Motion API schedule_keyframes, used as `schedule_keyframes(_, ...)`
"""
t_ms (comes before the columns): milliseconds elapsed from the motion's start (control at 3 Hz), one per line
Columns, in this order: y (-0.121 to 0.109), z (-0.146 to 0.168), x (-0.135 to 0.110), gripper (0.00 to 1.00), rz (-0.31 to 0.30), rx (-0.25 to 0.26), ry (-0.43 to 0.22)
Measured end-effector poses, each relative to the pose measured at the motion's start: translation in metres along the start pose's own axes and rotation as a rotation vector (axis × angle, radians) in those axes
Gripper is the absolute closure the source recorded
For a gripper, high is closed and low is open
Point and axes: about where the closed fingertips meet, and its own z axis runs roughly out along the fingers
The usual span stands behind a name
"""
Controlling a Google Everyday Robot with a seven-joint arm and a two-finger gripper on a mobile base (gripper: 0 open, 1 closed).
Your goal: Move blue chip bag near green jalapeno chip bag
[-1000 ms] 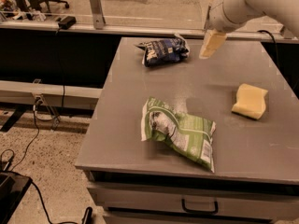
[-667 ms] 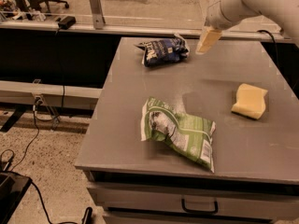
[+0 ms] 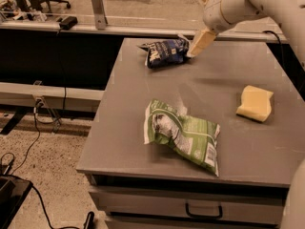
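The blue chip bag [image 3: 164, 52] lies crumpled at the far edge of the grey table [image 3: 143, 104], left of centre. The green jalapeno chip bag [image 3: 183, 135] lies nearer the front, about in the middle of the table. My gripper [image 3: 199, 43] hangs from the white arm at the upper right, its cream fingers pointing down-left and reaching the right end of the blue bag.
A yellow sponge [image 3: 255, 102] lies on the right side of the table. A drawer with a handle [image 3: 204, 209] sits under the front edge. Cables [image 3: 28, 147] run over the floor to the left. A dark counter and rail stand behind the table.
The gripper has moved left and a little down, from right of the blue bag to its right end. The bags and the sponge have not moved.
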Motion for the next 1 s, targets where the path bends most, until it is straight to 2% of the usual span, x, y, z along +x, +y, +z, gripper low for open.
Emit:
schedule_keyframes(333, 0.008, 0.006, -0.007, 0.0, 0.086, -0.036, -0.039)
schedule_keyframes(667, 0.017, 0.013, -0.011, 0.0, 0.133, -0.043, 0.006)
schedule_keyframes(1000, 0.031, 0.03, -0.004, 0.0, 0.161, -0.058, 0.084)
